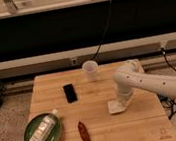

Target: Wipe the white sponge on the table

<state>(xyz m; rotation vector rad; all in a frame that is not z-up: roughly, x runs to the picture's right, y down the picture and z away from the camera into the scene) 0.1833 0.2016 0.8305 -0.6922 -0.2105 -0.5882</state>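
The white sponge (115,106) lies flat on the light wooden table (97,119), right of centre. My white arm reaches in from the right and bends down over it. The gripper (121,102) sits right on top of the sponge at its right side, pressing or holding it against the tabletop. The arm's wrist hides the fingertips and part of the sponge.
A white cup (90,70) stands at the table's back edge. A black phone-like slab (70,92) lies left of centre. A green plate (42,134) with a white bottle (42,130) sits front left. A reddish-brown object (83,132) lies near the front.
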